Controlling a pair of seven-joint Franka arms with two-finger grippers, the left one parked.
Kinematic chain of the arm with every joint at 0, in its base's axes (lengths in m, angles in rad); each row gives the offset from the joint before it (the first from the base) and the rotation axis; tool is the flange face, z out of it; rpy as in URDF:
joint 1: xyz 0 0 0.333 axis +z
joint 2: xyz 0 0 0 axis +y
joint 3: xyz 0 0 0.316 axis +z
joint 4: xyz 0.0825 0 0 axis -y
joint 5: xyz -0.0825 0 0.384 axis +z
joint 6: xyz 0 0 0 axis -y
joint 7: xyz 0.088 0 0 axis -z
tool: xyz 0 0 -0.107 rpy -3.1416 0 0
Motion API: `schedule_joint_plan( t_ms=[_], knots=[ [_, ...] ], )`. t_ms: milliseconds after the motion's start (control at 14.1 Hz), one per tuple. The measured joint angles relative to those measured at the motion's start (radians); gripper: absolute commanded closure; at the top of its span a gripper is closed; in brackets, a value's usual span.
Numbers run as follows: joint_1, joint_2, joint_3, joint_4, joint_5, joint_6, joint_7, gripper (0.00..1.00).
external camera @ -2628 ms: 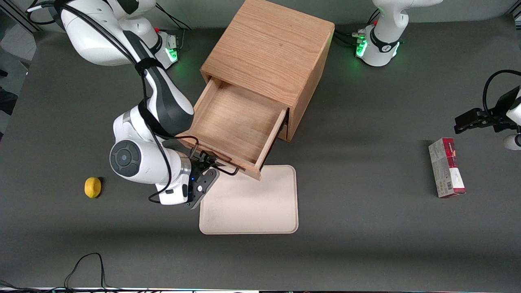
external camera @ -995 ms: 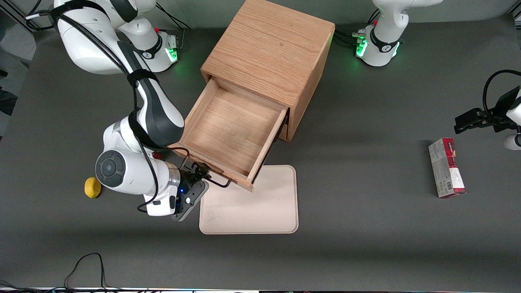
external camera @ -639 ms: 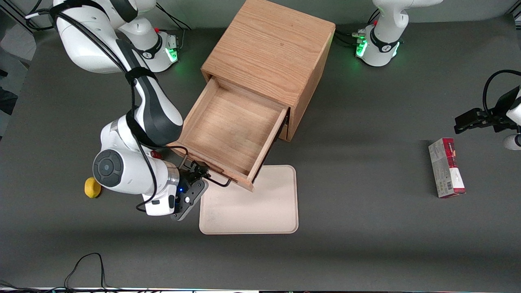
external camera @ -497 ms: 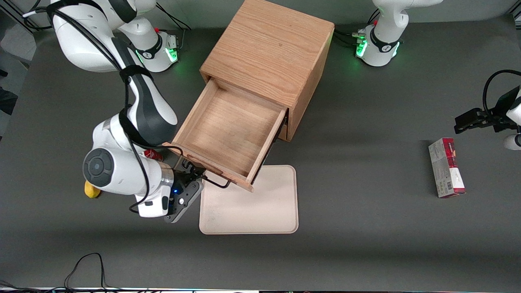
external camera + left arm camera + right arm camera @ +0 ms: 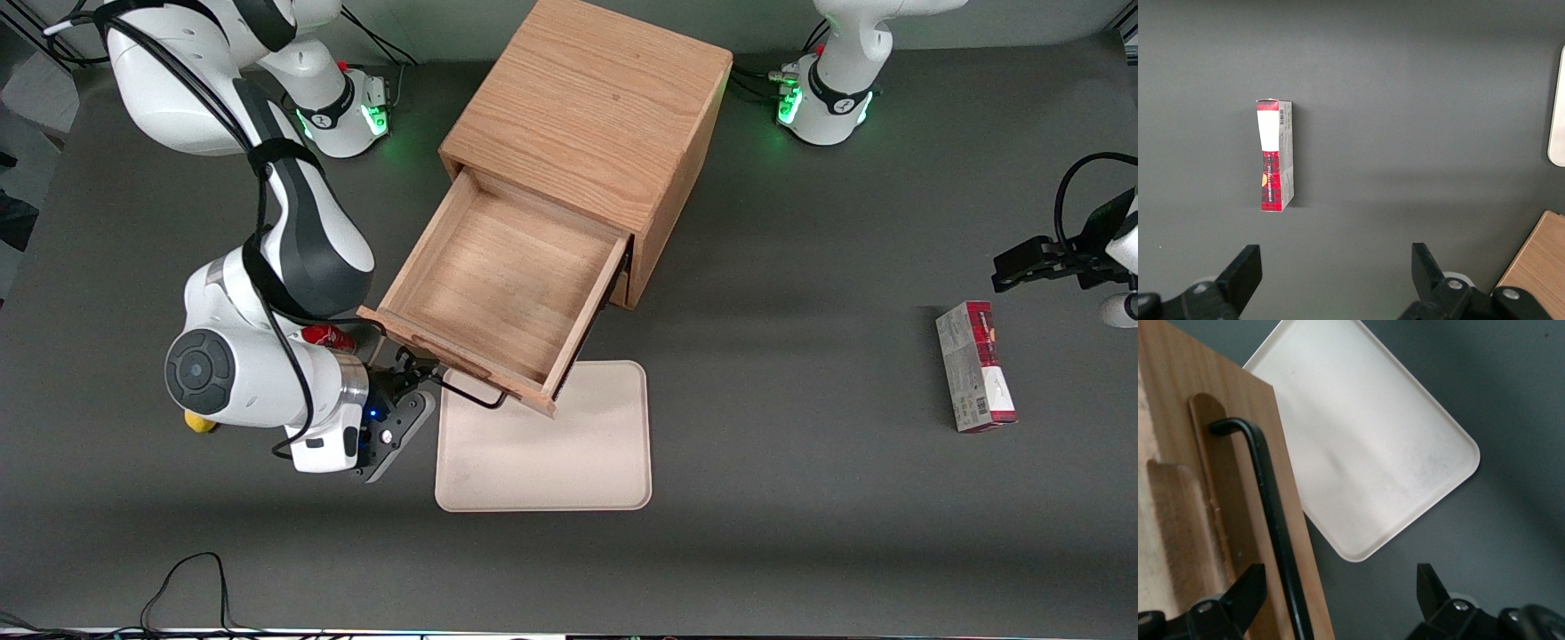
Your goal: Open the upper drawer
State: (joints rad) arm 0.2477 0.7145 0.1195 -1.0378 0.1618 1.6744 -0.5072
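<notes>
The upper drawer [image 5: 498, 293] stood pulled well out of the oak cabinet [image 5: 591, 133], its front over the cream tray [image 5: 551, 444]. The gripper [image 5: 411, 378] hung beside the black handle [image 5: 1275, 527], fingers spread, grasping nothing.

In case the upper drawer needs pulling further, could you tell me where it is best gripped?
Grip the black wire handle mid-bar, coming straight at the upper drawer's front. The bar stands off the wood, leaving room for fingers on both sides. The gripper hangs open in front of the drawer, near one end of the handle.
</notes>
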Motion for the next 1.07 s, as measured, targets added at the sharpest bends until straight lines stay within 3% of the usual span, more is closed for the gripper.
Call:
schedule_joint_plan(
  t_ms=[426,639,1066],
  knots=[
    [-0.034,-0.105,-0.027,-0.002,-0.075,-0.157,0.005,0.0],
    [-0.035,-0.274,-0.08,-0.18,-0.083,-0.188,0.077,0.0],
    [-0.034,-0.586,-0.107,-0.569,-0.126,-0.153,0.413,0.01]
  ],
)
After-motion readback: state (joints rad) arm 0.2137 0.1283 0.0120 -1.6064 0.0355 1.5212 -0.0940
